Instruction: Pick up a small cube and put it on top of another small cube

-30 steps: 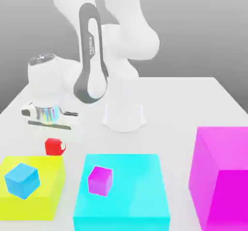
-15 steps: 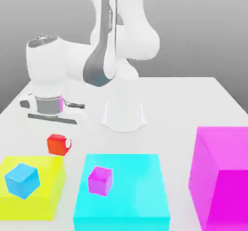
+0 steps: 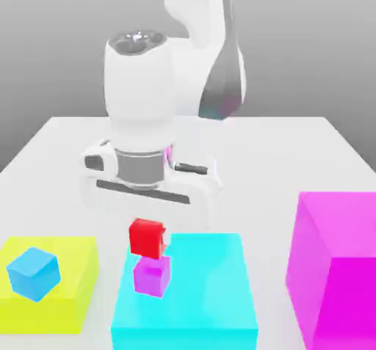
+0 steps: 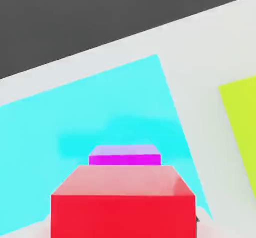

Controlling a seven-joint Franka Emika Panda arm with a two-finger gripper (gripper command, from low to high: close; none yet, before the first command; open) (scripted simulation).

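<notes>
The small cube, tiny and bright red [image 3: 147, 238], is directly over another small cube, the magenta-purple one [image 3: 153, 276], which stands on the flat cyan block [image 3: 209, 290]. The two cubes look in contact, though I cannot tell whether a thin gap remains. My gripper [image 3: 149, 222] hangs straight above the red cube, its white hand close over it. In the hand view the red cube [image 4: 122, 202] is nearest, with the top of the magenta-purple cube [image 4: 125, 156] just beyond it on the cyan block [image 4: 100, 112].
A flat yellow block [image 3: 77, 268] at the exterior view's left carries a small blue cube [image 3: 32, 273]. A huge magenta block [image 3: 338, 268] stands at the exterior view's right. All rest on the white table [image 3: 294, 150]. The yellow block [image 4: 242, 127] also appears in the hand view.
The hand has carried the red cube from beside the yellow block toward the exterior view's right and brought it over the magenta-purple cube.
</notes>
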